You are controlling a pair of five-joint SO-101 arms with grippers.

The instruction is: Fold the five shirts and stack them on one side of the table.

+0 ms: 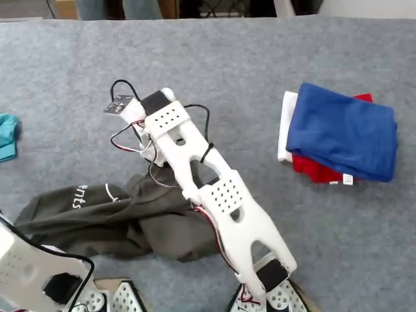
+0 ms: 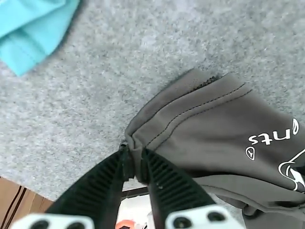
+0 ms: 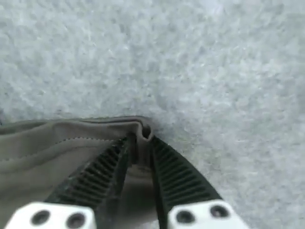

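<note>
From where I stand, a dark grey shirt (image 1: 117, 214) with white print lies crumpled on the near left part of the grey-covered table (image 1: 260, 65), bunched in loose folds rather than spread flat. Both arms have hold of it. The left gripper (image 2: 135, 164) has its black ribbed fingers (image 2: 102, 183) drawn together on a stitched edge of the shirt, with a small pinch of fabric caught between the tips; the white lettering lies on the cloth just beyond it. The right gripper (image 3: 139, 145) is likewise clamped on a hemmed corner of the same shirt, its fingers (image 3: 178, 176) squeezed on the fold and bare grey table surface showing beyond. The right arm (image 1: 221, 195) stretches from the near edge diagonally across the shirt toward the middle of the table, its wires looping above the cloth, while the left arm (image 1: 32, 273) sits low at the near left corner beside the shirt's end. Well apart, on the right side of the table, there is a stack of folded shirts: a blue shirt (image 1: 341, 130) on top, a red shirt (image 1: 315, 170) peeking out beneath it, and a white shirt (image 1: 286, 127) showing along the stack's left edge. A teal shirt (image 1: 6, 136) lies at the far left edge of the table, apart from the grey one.
</note>
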